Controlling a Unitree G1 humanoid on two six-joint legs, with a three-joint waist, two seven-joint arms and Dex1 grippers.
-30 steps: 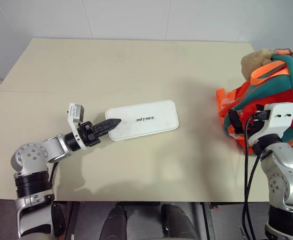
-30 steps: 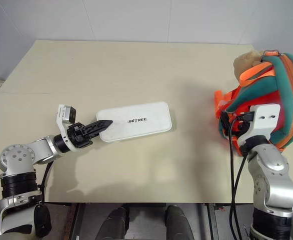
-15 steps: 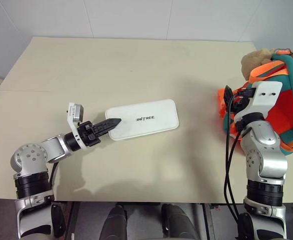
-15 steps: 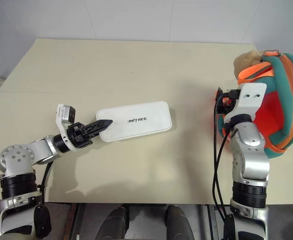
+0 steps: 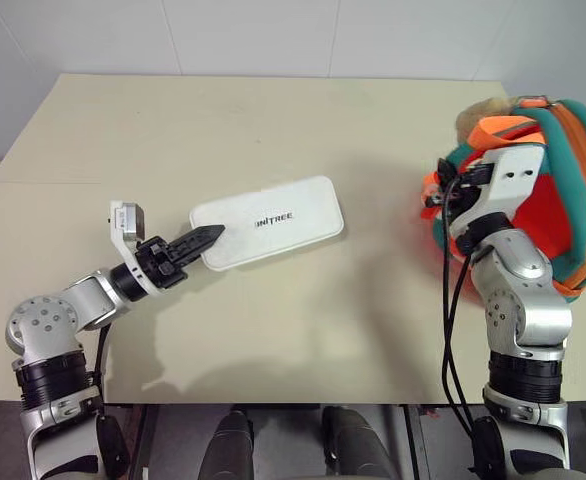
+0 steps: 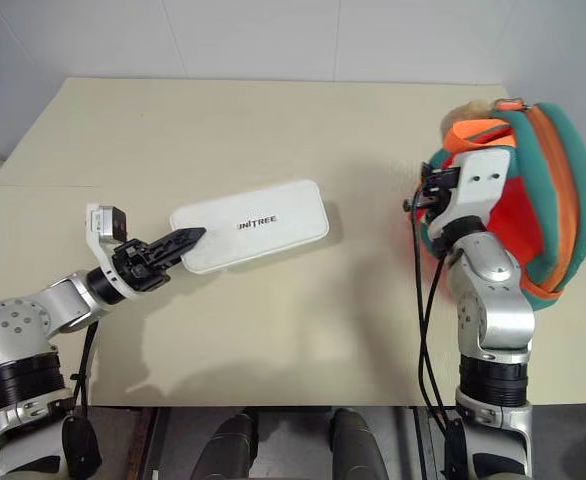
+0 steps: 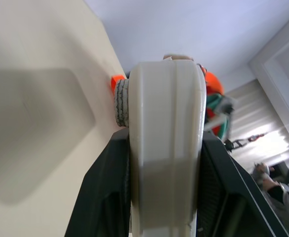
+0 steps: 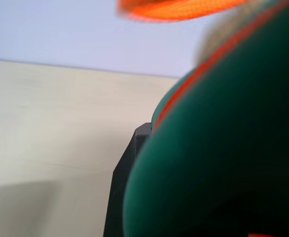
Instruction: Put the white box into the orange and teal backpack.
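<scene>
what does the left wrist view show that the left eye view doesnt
Left wrist view: the white box edge-on, clamped between the left gripper's two black fingers, with a room beyond the table. Left eye view: the box's flat top with its lettering, and more of the orange and teal backpack. Both: box, left gripper, table, part of the backpack.

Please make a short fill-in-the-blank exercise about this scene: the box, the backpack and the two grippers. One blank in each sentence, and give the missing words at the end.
1. The left gripper grips one end of the white box, which bears the word ____.
2. The right gripper is at the orange and teal ____.
3. The box is ____ the backpack, not inside it.
4. The backpack lies on a beige ____.

Missing words: UNITREE; backpack; outside; table
</scene>
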